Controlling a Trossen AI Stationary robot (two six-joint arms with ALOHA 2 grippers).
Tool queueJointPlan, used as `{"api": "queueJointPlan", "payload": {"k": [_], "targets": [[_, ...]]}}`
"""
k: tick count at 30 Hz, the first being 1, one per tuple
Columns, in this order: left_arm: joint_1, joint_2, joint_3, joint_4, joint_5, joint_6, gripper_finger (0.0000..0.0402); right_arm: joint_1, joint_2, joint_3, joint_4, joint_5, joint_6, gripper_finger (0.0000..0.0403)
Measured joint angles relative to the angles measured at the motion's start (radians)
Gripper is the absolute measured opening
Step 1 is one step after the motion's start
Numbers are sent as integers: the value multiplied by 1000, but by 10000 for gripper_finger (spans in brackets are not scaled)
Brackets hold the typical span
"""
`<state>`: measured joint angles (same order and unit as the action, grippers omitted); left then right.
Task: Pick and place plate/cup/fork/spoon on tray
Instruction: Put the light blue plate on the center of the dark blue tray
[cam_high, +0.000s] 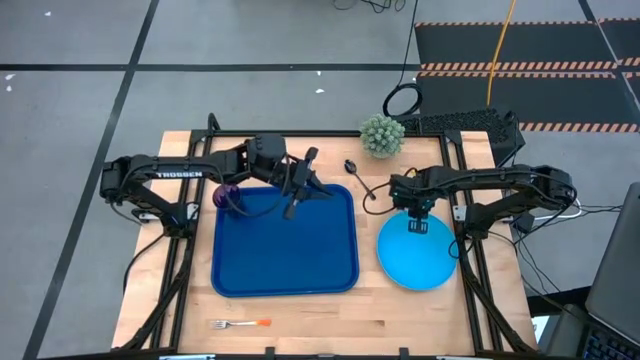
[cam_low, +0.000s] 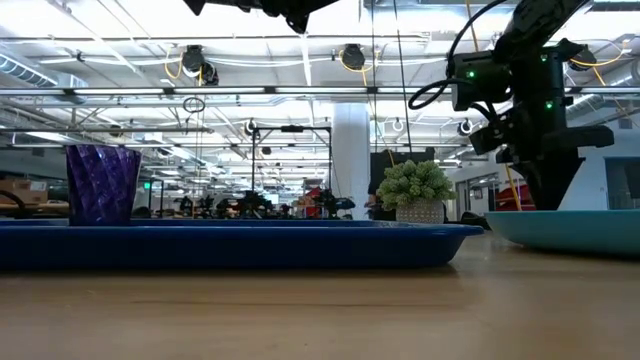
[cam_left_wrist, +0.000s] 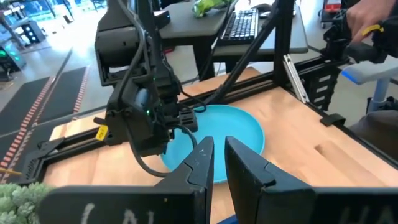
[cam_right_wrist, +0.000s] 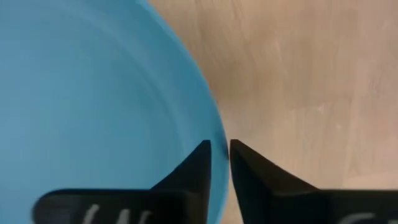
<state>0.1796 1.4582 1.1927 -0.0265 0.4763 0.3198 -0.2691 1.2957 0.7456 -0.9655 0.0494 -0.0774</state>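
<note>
Table (cam_high: 330, 310): wooden top, all items on it.
Tray (cam_high: 285, 255): landmark, lying flat mid-table.
Plate (cam_high: 418, 255): flat on the wood, just beside the tray's right edge, not on it.
Cup (cam_high: 229, 196): upright inside the tray, at its far left corner.
Fork (cam_high: 243, 324): on the wood near the tray's front left corner, apart from it.
Spoon (cam_high: 352, 168): just beyond the tray's far right corner.
Right gripper (cam_right_wrist: 220, 155): at the plate's far rim, fingers nearly together astride that rim.
Left gripper (cam_left_wrist: 219, 155): raised above the tray's far edge, narrow gap, holding nothing.
</note>
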Motion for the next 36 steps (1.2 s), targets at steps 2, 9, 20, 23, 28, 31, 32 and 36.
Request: {"api": "queueJointPlan", "payload": {"k": [2,9,20,23,28,31,32,36], "targets": [[7,0,0,0,0,-15,44,0,0,0,0,1,1,84],[24,0,0,-8,0,-18,44,0,0,0,1,29,12,150],[24,0,0,-33,-2,-18,44,0,39,-3,6,25,9,141],[24,0,0,-39,-5,-13,44,0,58,-3,6,24,8,140],[24,0,0,-39,-6,-11,44,0,92,-3,6,24,6,136],[25,0,0,-39,-6,-10,44,0,115,-3,6,24,5,121],[25,0,0,-39,-6,-10,44,0,122,-3,5,23,5,112],[32,0,0,-39,-6,-10,44,0,145,-2,4,24,5,52]]}}
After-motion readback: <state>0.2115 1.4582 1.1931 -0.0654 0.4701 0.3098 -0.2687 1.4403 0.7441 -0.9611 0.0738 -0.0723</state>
